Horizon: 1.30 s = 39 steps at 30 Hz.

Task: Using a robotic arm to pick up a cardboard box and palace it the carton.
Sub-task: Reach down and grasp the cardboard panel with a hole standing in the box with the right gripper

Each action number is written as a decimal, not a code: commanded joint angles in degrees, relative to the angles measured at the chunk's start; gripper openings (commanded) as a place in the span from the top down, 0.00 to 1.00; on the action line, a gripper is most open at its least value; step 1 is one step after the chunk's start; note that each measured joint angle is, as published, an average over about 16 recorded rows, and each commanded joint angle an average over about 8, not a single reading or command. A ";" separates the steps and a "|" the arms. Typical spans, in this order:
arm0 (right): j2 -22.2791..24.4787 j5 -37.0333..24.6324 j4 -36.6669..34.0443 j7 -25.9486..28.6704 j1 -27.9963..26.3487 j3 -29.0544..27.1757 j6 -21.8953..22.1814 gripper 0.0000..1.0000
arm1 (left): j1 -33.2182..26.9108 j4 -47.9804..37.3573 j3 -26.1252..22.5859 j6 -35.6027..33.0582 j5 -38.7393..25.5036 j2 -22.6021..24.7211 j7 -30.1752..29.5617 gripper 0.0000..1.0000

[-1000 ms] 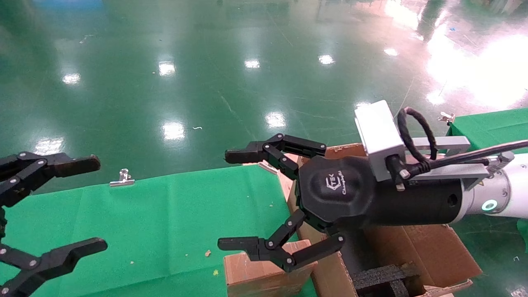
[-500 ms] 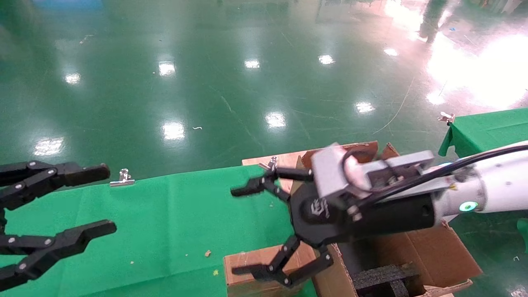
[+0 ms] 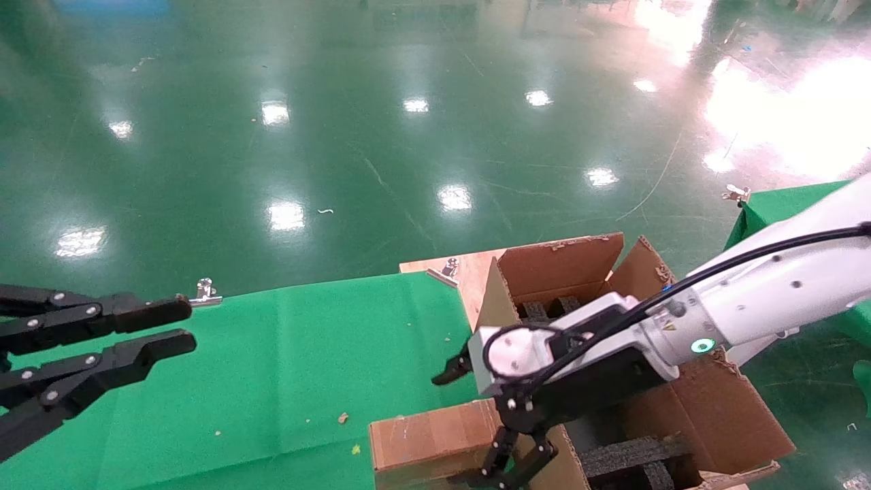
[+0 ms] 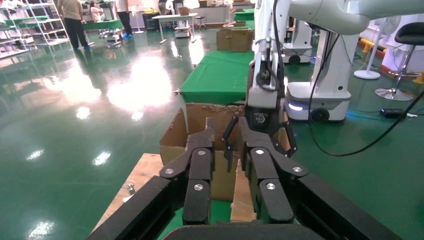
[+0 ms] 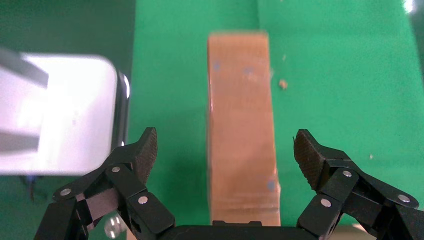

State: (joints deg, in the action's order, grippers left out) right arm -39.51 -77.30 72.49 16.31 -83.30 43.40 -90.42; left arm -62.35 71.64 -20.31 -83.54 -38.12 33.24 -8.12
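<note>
The robotic arm [image 3: 762,303] reached in from the right and bent downward, so that the right gripper [image 5: 227,155] hung directly over the cardboard box [image 3: 435,439], which stood on the green cloth [image 3: 272,367] at the near edge of the table, with its right end just beside the carton [image 3: 714,408]. In the right wrist view the 2 fingers [image 5: 142,152] were spread wide, 1 on each side of the box's narrow top face and neither touching it; the box ran straight between them, its scuffed brown surface showing a few small dark spots. In the head view the gripper's black wrist and silver camera block [image 3: 510,357] covered the box's right end and the carton's left wall, with the teal ring [image 3: 701,346] glowing farther up the arm. The carton stood open, its ragged flaps raised at the back and folded out on the right, and black foam inserts [image 3: 633,456] showed inside it. The left gripper [image 3: 180,327] was held above the left part of the cloth, well apart from the box, its 2 fingers drawn close together with only a narrow gap and nothing between them. A metal clip [image 3: 204,291] sat at the far edge of the cloth, and the glossy green floor [image 3: 340,136] lay beyond the table.
</note>
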 commanded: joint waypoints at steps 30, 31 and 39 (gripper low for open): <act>-7.21 -7.16 -7.65 -7.46 -5.55 11.32 0.74 1.00 | 0.02 -0.02 0.00 0.02 0.02 -0.01 0.01 0.00; -7.17 -7.12 -7.61 -7.43 -5.53 11.26 0.74 1.00 | 0.02 -0.02 0.00 0.02 0.02 -0.01 0.01 0.00; -6.92 -6.89 -7.37 -7.21 -5.36 10.88 0.76 1.00 | 0.01 -0.02 0.00 0.02 0.02 -0.01 0.01 0.00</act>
State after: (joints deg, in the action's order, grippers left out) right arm -46.44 -84.21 65.11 9.08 -88.68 54.30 -89.66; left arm -62.33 71.62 -20.31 -83.53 -38.10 33.23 -8.11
